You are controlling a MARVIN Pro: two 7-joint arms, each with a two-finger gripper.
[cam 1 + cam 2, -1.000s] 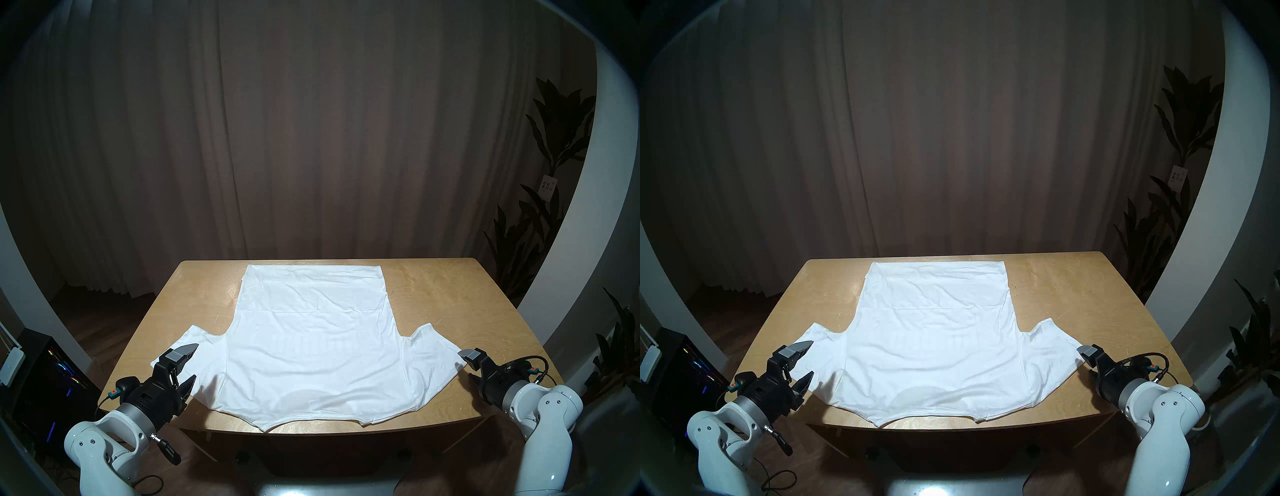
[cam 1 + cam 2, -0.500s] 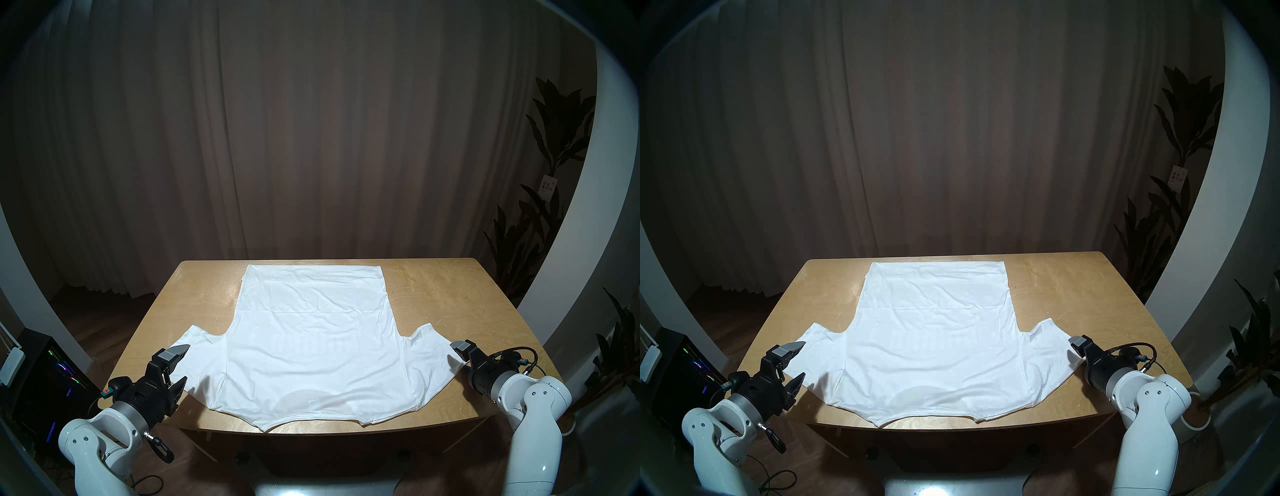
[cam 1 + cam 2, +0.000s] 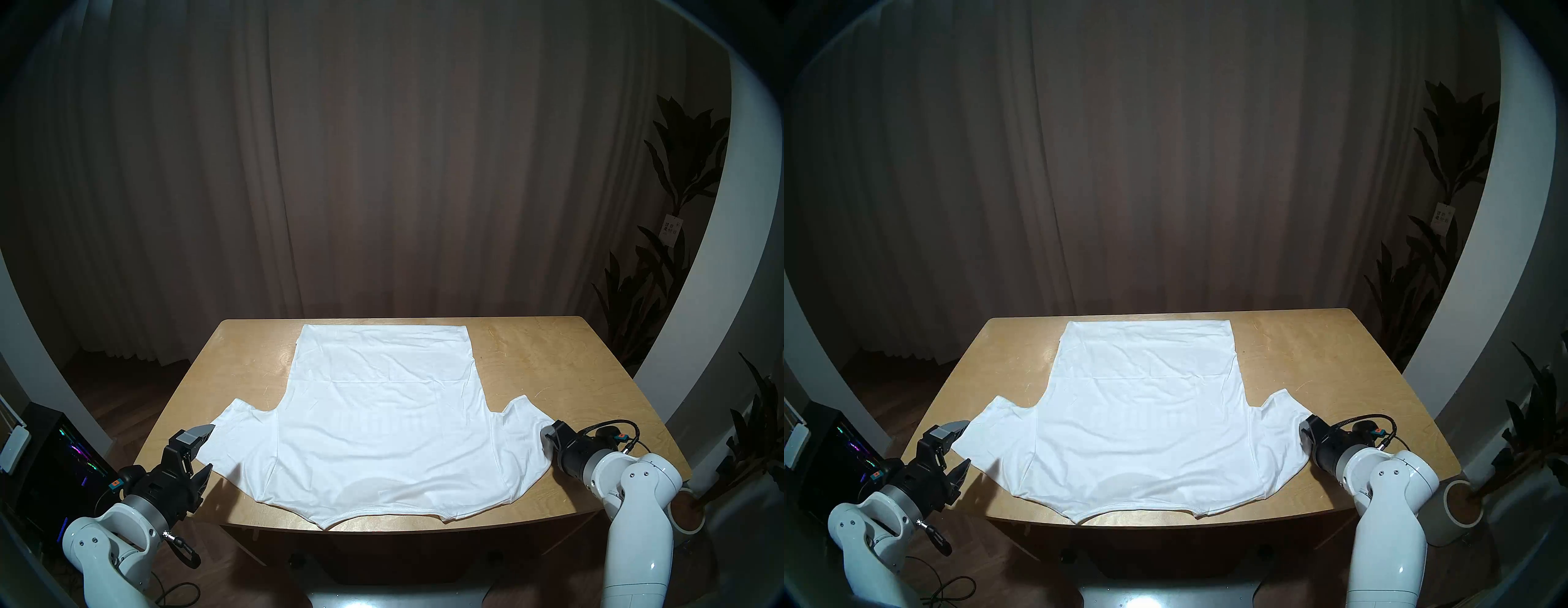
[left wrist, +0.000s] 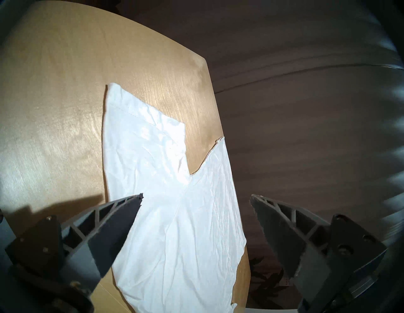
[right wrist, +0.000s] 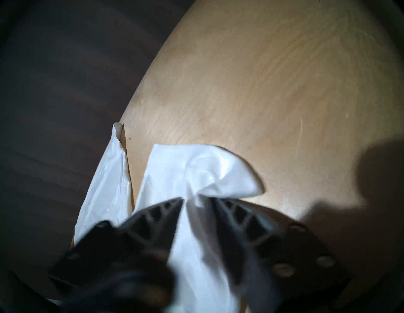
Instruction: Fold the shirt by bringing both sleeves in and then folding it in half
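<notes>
One shirt (image 3: 382, 424) flat on counter (image 3: 551, 365), two sleeves spread. Left hand (image 3: 204, 450) gapes wide, empty, at left sleeve (image 3: 237, 433). Right hand (image 5: 190, 200) nearly closed, pinching right sleeve (image 5: 196, 166); fingertips blurred, lettering hidden.

Left gripper (image 3: 203, 448) agape, right gripper (image 5: 192, 200) pinched.

Room dim on my feeds; light falls from above onto the pale wooden desk (image 3: 551, 365), leaving the brown pleated curtain (image 3: 382, 170) murky. The white cotton T-shirt (image 3: 382, 424) nearly blows out. Heavy fisheye bending, dark rims. Right wrist view is smeared, its jaws soft; left wrist view sharper, hard shadow on wood.
</notes>
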